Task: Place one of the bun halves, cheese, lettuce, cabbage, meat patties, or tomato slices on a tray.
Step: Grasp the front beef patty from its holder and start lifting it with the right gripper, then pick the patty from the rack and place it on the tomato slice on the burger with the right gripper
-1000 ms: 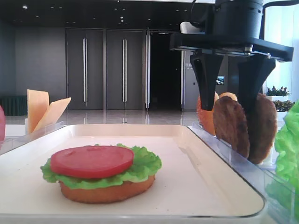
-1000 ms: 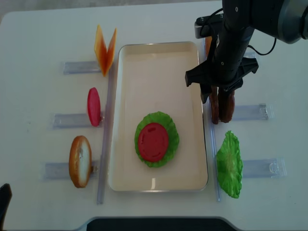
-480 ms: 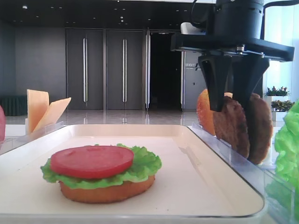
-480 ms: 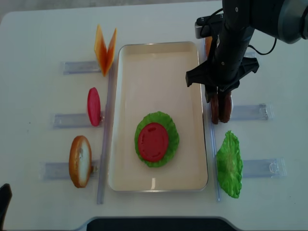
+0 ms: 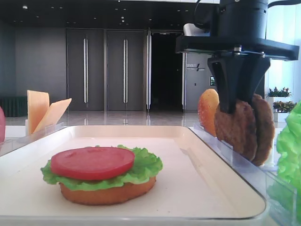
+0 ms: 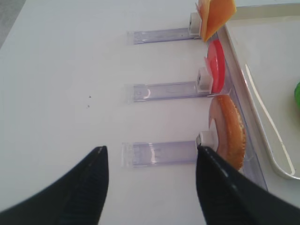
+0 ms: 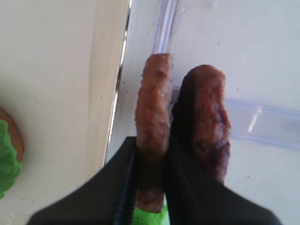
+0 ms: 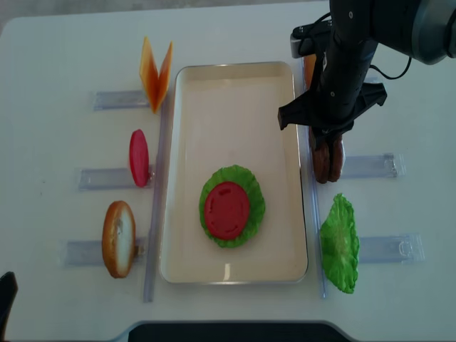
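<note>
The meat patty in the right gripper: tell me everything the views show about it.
The meat patty is a round, flat brown disc with a rough, grainy grilled surface. It stands on edge in a clear plastic holder rail just outside the right rim of the tray. The right gripper is shut on its upper edge, one black finger wedged between it and a second patty standing right beside it. It is not yet lifted off the rail.
</note>
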Robot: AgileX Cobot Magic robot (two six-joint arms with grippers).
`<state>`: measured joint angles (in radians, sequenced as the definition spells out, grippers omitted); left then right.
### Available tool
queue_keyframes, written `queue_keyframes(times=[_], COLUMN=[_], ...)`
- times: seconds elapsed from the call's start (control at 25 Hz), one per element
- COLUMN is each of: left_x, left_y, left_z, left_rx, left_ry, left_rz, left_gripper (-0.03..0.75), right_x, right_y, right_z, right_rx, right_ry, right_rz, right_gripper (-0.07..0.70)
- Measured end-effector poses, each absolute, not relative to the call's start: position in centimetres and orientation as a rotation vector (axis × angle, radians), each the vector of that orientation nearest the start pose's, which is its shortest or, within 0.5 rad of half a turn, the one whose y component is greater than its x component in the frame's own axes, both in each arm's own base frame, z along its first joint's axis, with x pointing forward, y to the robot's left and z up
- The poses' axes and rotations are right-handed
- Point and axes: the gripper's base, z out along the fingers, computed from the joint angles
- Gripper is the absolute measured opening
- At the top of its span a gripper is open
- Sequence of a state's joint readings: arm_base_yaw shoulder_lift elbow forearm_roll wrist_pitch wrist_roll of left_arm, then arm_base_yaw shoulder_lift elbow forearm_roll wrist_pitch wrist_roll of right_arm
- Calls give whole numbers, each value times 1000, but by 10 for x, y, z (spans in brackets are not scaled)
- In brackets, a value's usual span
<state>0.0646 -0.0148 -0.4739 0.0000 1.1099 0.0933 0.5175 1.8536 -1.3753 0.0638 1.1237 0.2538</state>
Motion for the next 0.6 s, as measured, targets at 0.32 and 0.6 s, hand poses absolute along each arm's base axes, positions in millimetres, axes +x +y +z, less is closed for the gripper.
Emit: queue_keyframes(times=[0.32, 0.6], left_x=[-6, -6], left_y=[0, 0], left_z=[266, 266], left_rx=[30, 30], left_ry=[2106, 2106], left_rz=[95, 95], left_gripper=[452, 452], right_x=[304, 286], right_y=[179, 169], right_z=[242, 289], right_rx=[-366, -357], right_ry=[3035, 2911], right_rz=[148, 217], right_gripper=[148, 148])
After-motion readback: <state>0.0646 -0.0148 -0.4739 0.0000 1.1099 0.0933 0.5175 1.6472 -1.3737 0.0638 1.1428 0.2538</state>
